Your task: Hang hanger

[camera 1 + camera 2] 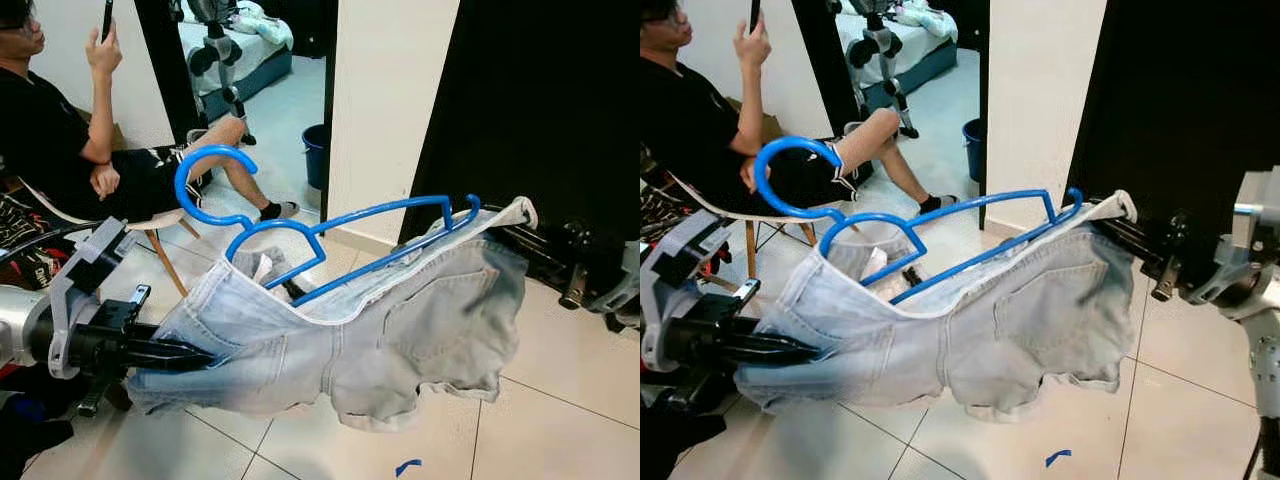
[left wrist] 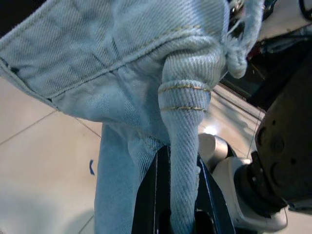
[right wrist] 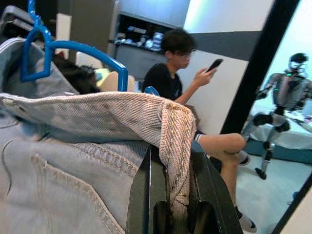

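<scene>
A blue plastic hanger (image 1: pixel 330 235) lies tilted inside the waist of pale denim shorts (image 1: pixel 400 330), its hook (image 1: pixel 205 180) sticking up at the left. The shorts hang stretched in the air between my two arms. My left gripper (image 1: pixel 205 358) is shut on the left end of the waistband, seen close in the left wrist view as a denim fold (image 2: pixel 183 146) pinched between black fingers (image 2: pixel 146 204). My right gripper (image 1: pixel 515 232) is shut on the right end of the waistband (image 3: pixel 170 131).
A person (image 1: pixel 60 130) sits on a chair at the left holding up a phone, legs stretched toward the doorway. A blue bucket (image 1: pixel 315 150) stands by the white wall. A dark door panel (image 1: pixel 540 100) rises at the right. Tiled floor (image 1: pixel 540 420) lies below.
</scene>
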Tool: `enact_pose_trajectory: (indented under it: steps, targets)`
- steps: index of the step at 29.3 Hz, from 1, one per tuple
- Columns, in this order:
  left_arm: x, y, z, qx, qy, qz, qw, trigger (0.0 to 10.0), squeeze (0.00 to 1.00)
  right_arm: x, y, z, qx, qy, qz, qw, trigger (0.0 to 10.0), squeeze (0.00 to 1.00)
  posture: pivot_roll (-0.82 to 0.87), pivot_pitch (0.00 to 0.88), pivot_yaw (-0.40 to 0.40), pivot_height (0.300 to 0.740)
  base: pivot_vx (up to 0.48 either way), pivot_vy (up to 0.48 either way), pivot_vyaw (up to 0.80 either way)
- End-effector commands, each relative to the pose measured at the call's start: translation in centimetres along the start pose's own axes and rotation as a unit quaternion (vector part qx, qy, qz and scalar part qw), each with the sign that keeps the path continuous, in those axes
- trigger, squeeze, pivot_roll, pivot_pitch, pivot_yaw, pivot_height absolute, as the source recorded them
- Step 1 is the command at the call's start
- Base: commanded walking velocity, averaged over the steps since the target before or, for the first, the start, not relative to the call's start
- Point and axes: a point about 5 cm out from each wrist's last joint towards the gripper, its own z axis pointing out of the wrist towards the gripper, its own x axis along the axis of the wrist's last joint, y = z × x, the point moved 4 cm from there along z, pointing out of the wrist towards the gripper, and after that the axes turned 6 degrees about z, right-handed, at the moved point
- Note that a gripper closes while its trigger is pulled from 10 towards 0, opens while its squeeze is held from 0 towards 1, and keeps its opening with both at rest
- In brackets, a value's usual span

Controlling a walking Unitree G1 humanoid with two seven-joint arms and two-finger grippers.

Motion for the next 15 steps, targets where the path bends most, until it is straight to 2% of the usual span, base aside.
enact_pose_trajectory:
  steps: [1,7,9,10,12,15]
  targets:
    - [-1.0,0.0,-0.9,0.010,-0.047,-0.021,0.999,9.3,0.00,1.4,1.0,-0.8,-0.025,0.013,-0.025,0.999,10.0,0.00,0.09,0.081,0.013,0.740,0.000,0.000,0.00]
    - [-0.5,-1.3,-2.0,0.059,-0.051,0.004,0.997,9.3,0.00,0.8,1.1,-1.1,-0.023,-0.016,-0.028,0.999,10.0,0.00,0.09,0.078,0.010,0.740,0.000,0.000,0.00]
    - [0.2,-2.5,-3.1,0.105,-0.051,0.024,0.993,9.1,0.00,0.0,1.0,-1.3,-0.021,-0.037,-0.025,0.999,10.0,0.00,0.09,0.078,0.010,0.740,0.000,0.000,0.00]
    - [0.2,-2.5,-3.1,0.105,-0.051,0.024,0.993,9.1,0.00,0.0,1.0,-1.3,-0.021,-0.037,-0.025,0.999,10.0,0.00,0.09,0.078,0.010,0.740,0.000,0.000,0.00]
    - [0.5,-2.7,-4.1,0.124,-0.052,0.030,0.990,9.1,0.00,-0.1,0.7,-1.5,-0.020,-0.035,-0.020,0.999,10.0,0.00,0.09,0.078,0.011,0.740,0.000,0.000,0.00]
    - [0.3,-2.5,-4.1,0.118,-0.056,0.028,0.991,9.2,0.00,0.2,0.9,-1.6,-0.025,-0.028,-0.022,0.999,10.0,0.00,0.09,0.080,0.012,0.740,0.000,0.000,0.00]
